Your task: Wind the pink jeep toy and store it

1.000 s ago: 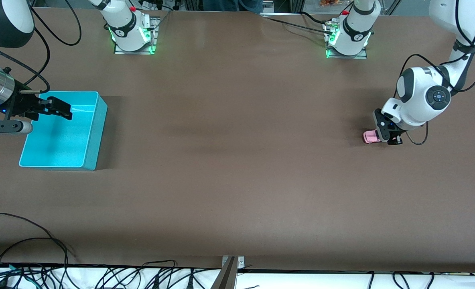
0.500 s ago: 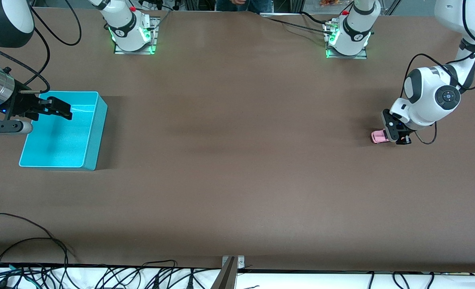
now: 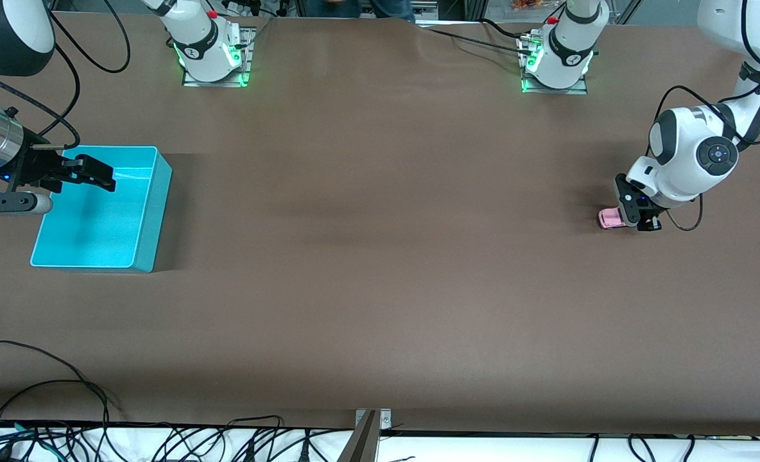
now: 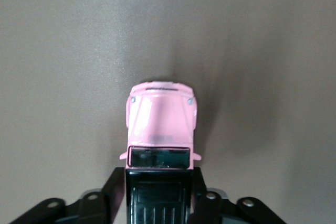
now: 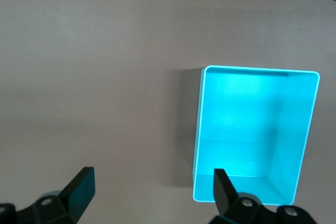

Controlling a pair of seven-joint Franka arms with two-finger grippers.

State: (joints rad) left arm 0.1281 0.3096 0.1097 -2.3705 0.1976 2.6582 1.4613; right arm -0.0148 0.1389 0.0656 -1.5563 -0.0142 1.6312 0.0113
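The pink jeep toy [image 3: 608,219] sits on the brown table at the left arm's end. In the left wrist view its pink hood [image 4: 161,121] points away from the fingers and its black roof lies between them. My left gripper [image 3: 630,218] is down at the table, shut on the jeep's rear sides. My right gripper [image 3: 97,178] is open and empty, held over the turquoise bin [image 3: 152,212] at the right arm's end. The right wrist view shows the bin [image 5: 310,129] empty, beside one open finger [image 5: 223,187].
Bare brown table lies between the jeep and the bin. Both arm bases stand along the table edge farthest from the front camera. Cables hang along the near edge [image 3: 162,436].
My left gripper has dragged the jeep along the table toward the left arm's end, its hood trailing. The right arm has not moved.
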